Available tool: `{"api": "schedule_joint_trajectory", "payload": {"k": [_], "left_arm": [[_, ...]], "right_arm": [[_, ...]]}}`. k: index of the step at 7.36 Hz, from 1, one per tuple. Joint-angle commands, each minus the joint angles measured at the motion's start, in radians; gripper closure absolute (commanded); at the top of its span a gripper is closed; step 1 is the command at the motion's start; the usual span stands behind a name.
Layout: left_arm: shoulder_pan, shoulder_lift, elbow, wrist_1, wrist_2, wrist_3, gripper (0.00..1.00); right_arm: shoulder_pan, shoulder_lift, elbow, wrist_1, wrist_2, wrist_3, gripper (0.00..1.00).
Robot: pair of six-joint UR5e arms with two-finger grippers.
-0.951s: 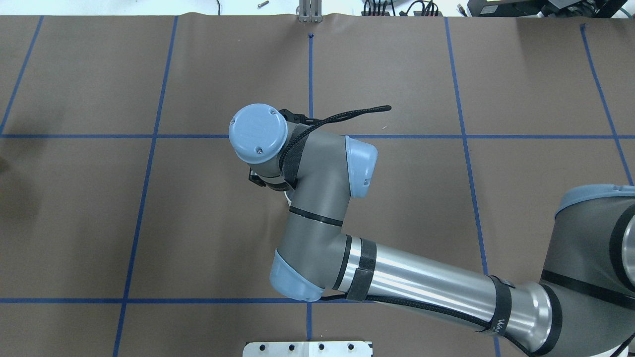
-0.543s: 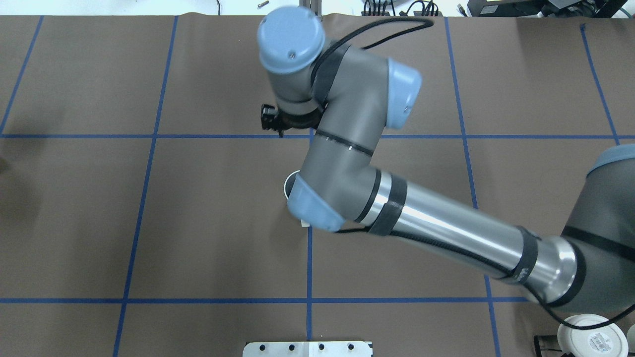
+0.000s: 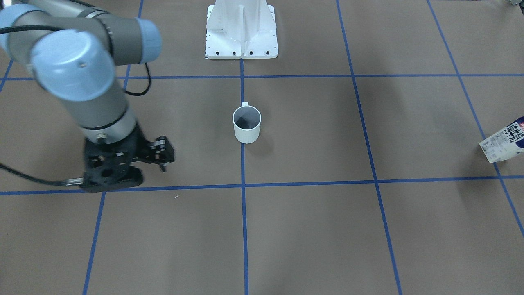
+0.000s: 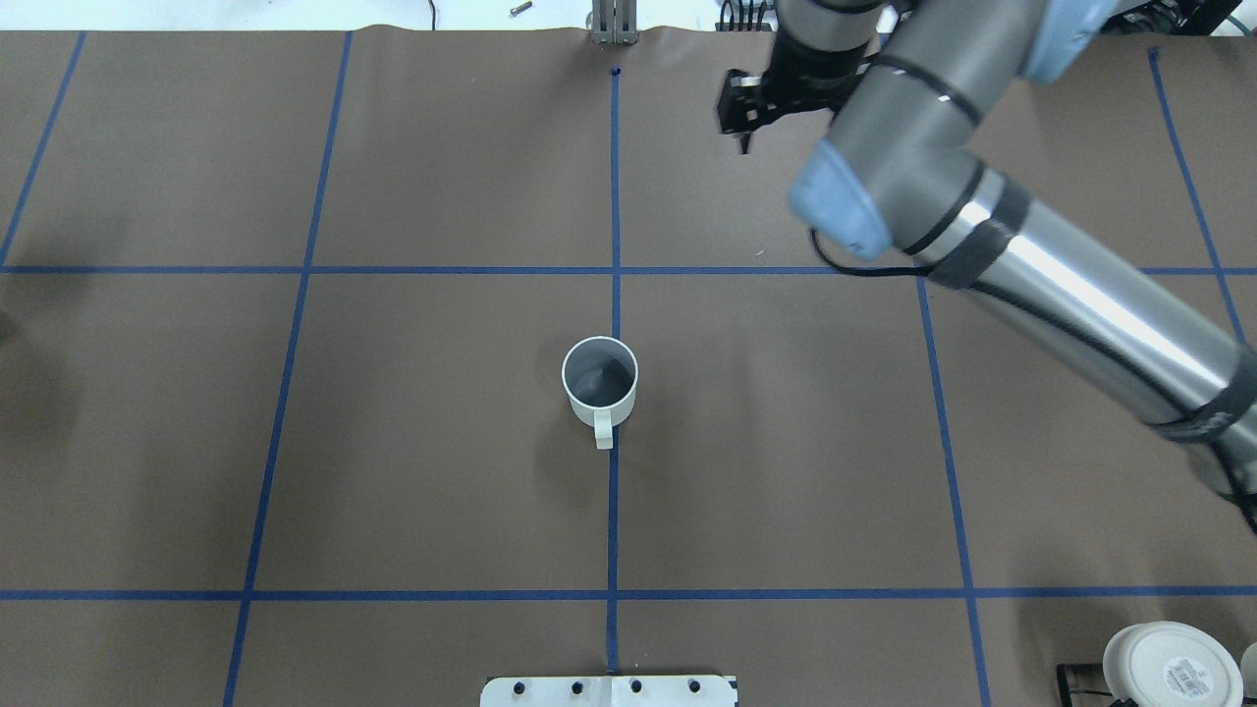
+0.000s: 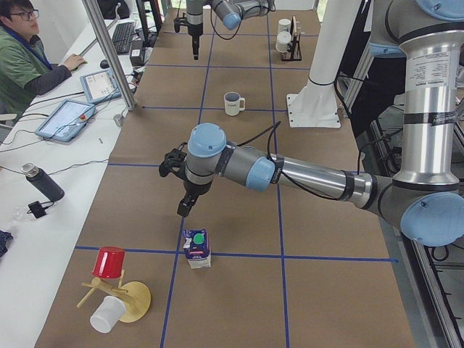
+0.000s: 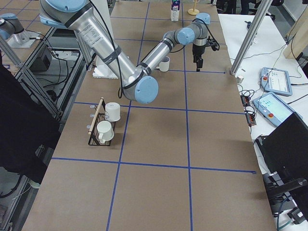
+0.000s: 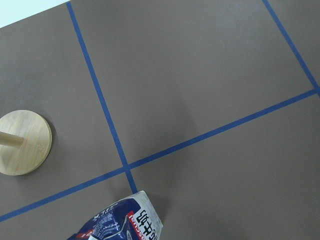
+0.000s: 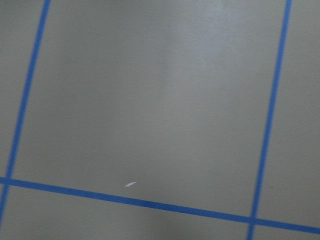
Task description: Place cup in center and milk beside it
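Evidently step one's done: the cup (image 4: 600, 378) stands upright on the center (image 4: 687, 393) of the table (image 4: 442, 471). The milk carton (image 5: 196, 246) is well apart at the left end. The left gripper (image 5: 185, 206) hangs near it, pointing down, jaws unclear. Next: descend, grip it. The right gripper (image 3: 162, 160) hangs apart, holding nothing; its jaws' gap prob. can't be told.

Front view: milk (image 3: 504, 140) partly beyond right edge

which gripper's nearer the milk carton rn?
Left. The left gripper hangs close above the milk carton, a little toward the table's middle. The right gripper is far off, on the other side of the cup.
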Motion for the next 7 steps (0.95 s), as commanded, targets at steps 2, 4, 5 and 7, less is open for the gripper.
{"api": "schedule_joint_trajectory", "payload": {"k": [2, 4, 5, 7], "left_arm": [[-0.001, 0.016, 0.001, 0.0, 0.002, 0.001, 0.01], [0.0, 0.031, 0.0, 0.0, 0.003, 0.007, 0.01], [-0.001, 0.039, -0.002, 0.0, 0.003, 0.007, 0.01], [-0.001, 0.041, 0.0, 0.0, 0.003, -0.002, 0.01]], "right_arm": [[0.287, -0.363, 0.095, -0.002, 0.095, -0.465, 0.0], [0.412, -0.605, 0.133, 0.004, 0.08, -0.609, 0.0], [0.459, -0.708, 0.147, 0.013, 0.089, -0.612, 0.0], [0.496, -0.786, 0.156, 0.014, 0.083, -0.611, 0.0]]}}
